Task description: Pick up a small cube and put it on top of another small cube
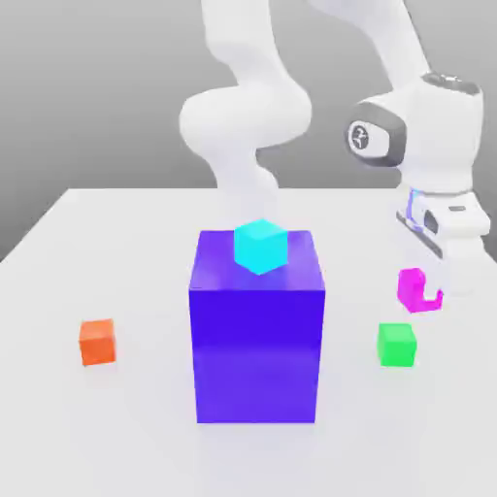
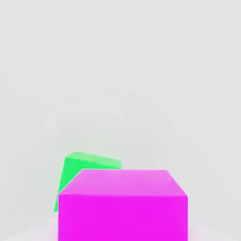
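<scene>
Blue-purple block (image 1: 257, 330) topped by a cyan cube (image 1: 261, 246) fronts the tabletop (image 1: 116, 437). Beyond, the hand (image 1: 434, 291) grips the magenta cube (image 1: 418, 289) aloft, just above the green cube (image 1: 396, 344); centring squarely before lowering looks essential.

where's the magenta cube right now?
The magenta cube is held in the shut gripper on the exterior view's right, lifted off the table just above the green cube.
</scene>
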Controlling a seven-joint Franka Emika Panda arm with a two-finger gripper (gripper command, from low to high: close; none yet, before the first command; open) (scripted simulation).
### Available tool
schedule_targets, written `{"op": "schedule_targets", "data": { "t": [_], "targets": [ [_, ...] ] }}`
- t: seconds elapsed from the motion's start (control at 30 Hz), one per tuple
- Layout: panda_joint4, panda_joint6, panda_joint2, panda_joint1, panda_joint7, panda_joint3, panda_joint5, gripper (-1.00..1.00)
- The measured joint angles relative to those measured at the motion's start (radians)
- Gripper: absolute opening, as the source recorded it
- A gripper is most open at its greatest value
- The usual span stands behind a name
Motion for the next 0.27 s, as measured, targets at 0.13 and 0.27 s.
{"op": "schedule_targets", "data": {
  "t": [0.13,0.27],
  "targets": [
    [-0.001,0.132,0.134,-0.014,0.035,0.003,-0.054,-1.0],
    [0.001,0.195,0.202,-0.016,0.069,-0.009,-0.103,1.0]
  ]
}}
